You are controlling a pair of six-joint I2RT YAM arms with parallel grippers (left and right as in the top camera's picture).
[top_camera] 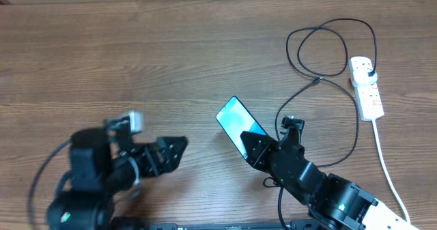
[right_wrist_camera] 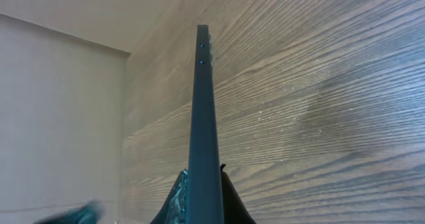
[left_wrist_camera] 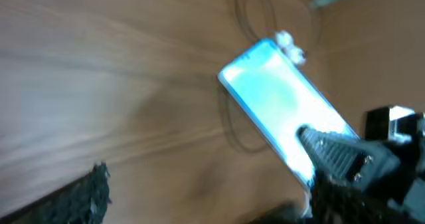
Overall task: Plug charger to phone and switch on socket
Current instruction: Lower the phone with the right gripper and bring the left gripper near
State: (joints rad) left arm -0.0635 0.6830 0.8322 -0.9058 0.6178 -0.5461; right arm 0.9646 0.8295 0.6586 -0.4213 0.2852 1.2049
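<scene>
We are gripping the phone point(top_camera: 235, 119).
Right tool point(top_camera: 252, 147) is clamping its near end, likely freeing the far end; left tool point(top_camera: 173, 151) is gaping.

Likely a robotics lab workstation: a black left arm point(top_camera: 85, 172) and a black right arm point(top_camera: 328, 192) are leaning over a bare wood-grain desk point(top_camera: 136, 52), a white socket point(top_camera: 367, 87) is lying toward its right side, and a plain pale wall point(right_wrist_camera: 60, 117) is rising beyond it.
</scene>
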